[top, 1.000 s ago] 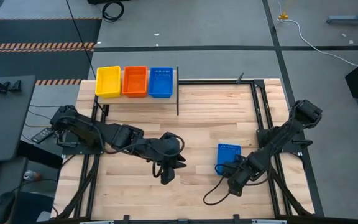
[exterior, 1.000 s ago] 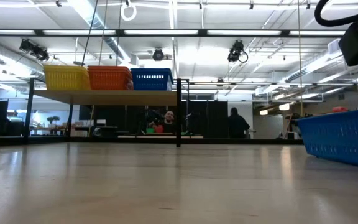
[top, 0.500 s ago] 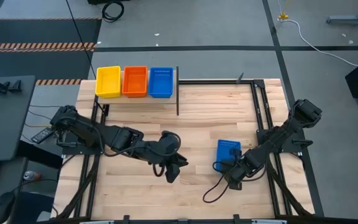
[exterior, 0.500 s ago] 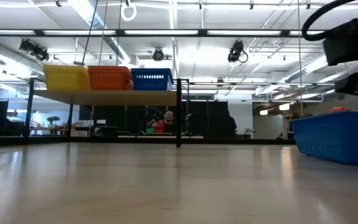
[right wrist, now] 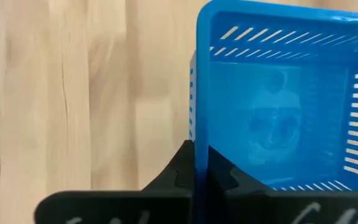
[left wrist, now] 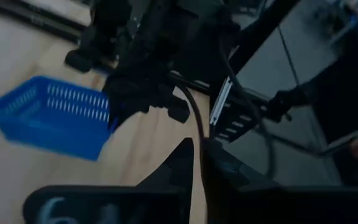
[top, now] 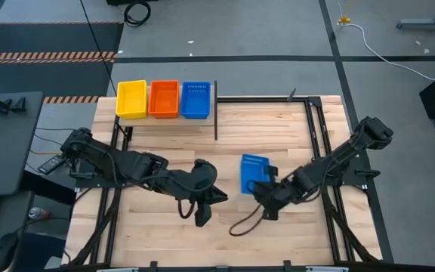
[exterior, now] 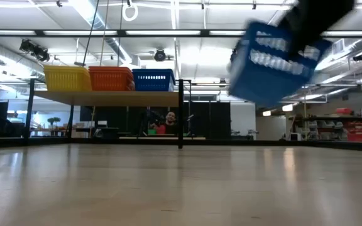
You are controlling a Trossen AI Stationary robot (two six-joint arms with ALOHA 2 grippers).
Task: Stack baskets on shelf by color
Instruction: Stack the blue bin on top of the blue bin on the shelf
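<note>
Now the right gripper pinches the blue basket by its wall, up off the table — carry it level to the shelf — onto the blue stack.

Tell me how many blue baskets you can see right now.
2. One blue basket sits on the shelf beside the orange basket; the other blue basket is lifted off the table, clamped by the right gripper. More may be stacked underneath, hidden.

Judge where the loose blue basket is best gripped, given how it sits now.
By a thin side wall, as the right gripper has it: fingers straddling the blue basket's upright rim, entering from its open top. The walls are narrow enough to pinch; the whole body looks too wide.
</note>
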